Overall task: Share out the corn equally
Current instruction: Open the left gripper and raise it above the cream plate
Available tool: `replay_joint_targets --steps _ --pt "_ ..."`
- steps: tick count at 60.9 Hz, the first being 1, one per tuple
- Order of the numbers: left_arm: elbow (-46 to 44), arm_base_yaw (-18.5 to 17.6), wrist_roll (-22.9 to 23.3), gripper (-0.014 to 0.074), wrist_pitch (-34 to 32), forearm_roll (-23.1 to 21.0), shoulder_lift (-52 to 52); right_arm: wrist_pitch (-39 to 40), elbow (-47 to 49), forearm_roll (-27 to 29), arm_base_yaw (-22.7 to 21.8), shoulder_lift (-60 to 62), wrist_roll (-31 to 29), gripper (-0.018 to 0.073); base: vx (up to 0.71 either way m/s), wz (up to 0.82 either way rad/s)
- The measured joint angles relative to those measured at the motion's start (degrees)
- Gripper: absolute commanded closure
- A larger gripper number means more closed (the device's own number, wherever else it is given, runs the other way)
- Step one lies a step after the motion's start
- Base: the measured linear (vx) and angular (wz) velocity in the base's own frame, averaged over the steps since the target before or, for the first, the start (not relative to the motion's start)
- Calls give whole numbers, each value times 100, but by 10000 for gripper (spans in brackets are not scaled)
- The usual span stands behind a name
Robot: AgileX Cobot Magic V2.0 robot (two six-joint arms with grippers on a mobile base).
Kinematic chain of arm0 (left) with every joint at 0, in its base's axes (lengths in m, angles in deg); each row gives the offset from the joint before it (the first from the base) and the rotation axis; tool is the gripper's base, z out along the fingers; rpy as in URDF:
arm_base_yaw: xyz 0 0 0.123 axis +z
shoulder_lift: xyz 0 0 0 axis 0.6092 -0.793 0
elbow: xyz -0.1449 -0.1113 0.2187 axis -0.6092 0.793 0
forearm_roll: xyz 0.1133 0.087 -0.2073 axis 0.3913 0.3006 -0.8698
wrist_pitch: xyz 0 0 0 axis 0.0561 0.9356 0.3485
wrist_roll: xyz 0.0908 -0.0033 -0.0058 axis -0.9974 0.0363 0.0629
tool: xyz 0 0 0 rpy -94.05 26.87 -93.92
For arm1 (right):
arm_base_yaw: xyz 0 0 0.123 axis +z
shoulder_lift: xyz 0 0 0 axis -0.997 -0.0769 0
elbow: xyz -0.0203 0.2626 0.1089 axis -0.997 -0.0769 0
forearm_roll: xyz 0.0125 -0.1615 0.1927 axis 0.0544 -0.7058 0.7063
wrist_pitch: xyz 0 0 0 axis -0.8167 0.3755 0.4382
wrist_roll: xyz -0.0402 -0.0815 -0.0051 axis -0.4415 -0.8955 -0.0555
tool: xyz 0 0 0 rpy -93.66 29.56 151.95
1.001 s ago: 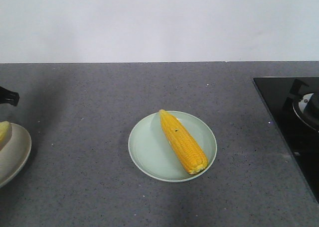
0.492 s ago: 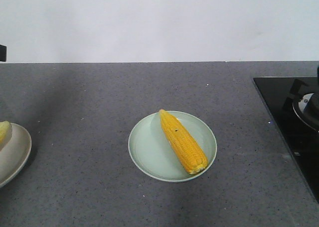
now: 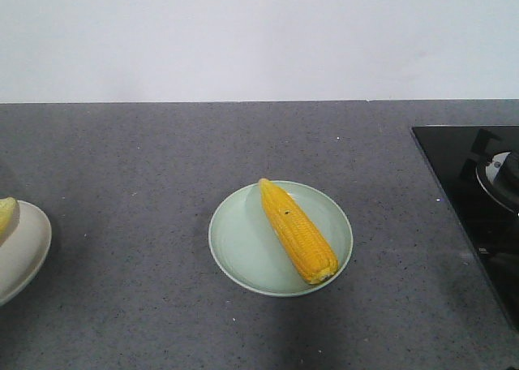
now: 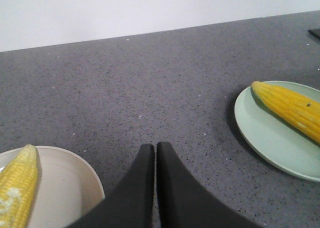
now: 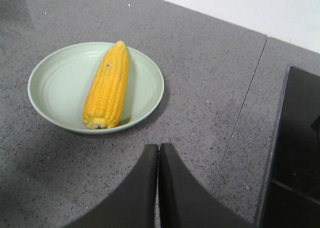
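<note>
On green plate (image 5: 50, 83), corn (image 5: 107, 85) lies up-left of right gripper (image 5: 158, 150) jaws, apart.

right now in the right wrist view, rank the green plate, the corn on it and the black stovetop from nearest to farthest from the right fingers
1. Black stovetop, off right; closest.
2. Green plate, ahead-left of the right gripper.
3. Corn, lying on that plate.

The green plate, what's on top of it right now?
One corn cob lies diagonally on the green plate; the plate under it is hidden. Nothing else is on it.
</note>
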Motion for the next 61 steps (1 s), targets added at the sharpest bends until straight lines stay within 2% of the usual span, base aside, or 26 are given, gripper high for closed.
replay_joint_targets --steps 14,61 --pt "203 0 -12 604 -270 -38 242 -22 -30 6 0 1 6 564 0 0" --pt "208 0 -23 604 -270 -42 242 -29 -34 6 0 1 17 564 0 0"
